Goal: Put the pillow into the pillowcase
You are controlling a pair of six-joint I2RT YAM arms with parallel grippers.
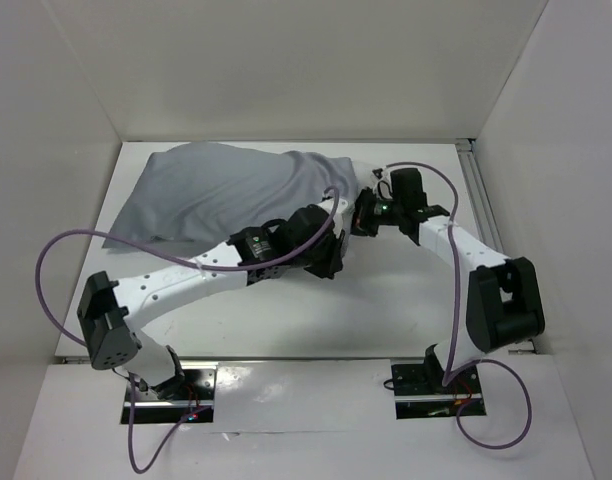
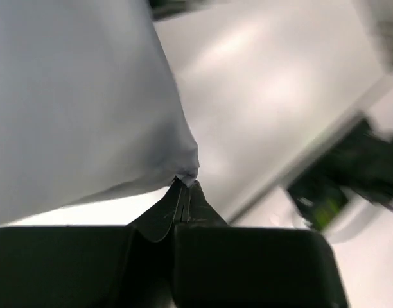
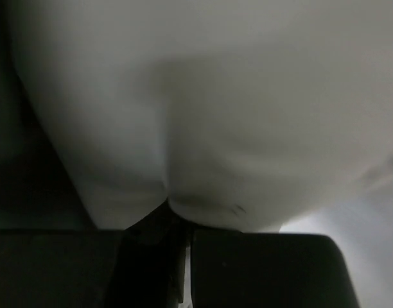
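The grey pillowcase (image 1: 226,190) lies bulging at the back left of the table, its open end toward the middle. It fills the left of the left wrist view (image 2: 74,96). My left gripper (image 1: 331,250) is shut on a corner of the pillowcase's edge (image 2: 187,174). My right gripper (image 1: 364,215) is at the case's right end. In the right wrist view pale plump fabric, seemingly the white pillow (image 3: 248,109), fills the frame and creases into the shut jaws (image 3: 174,202). In the top view a white end of the pillow sticks out of the case.
White walls enclose the table (image 1: 286,310) on three sides. A metal rail (image 1: 481,200) runs along the table's right edge. Purple cables (image 1: 56,250) loop off both arms.
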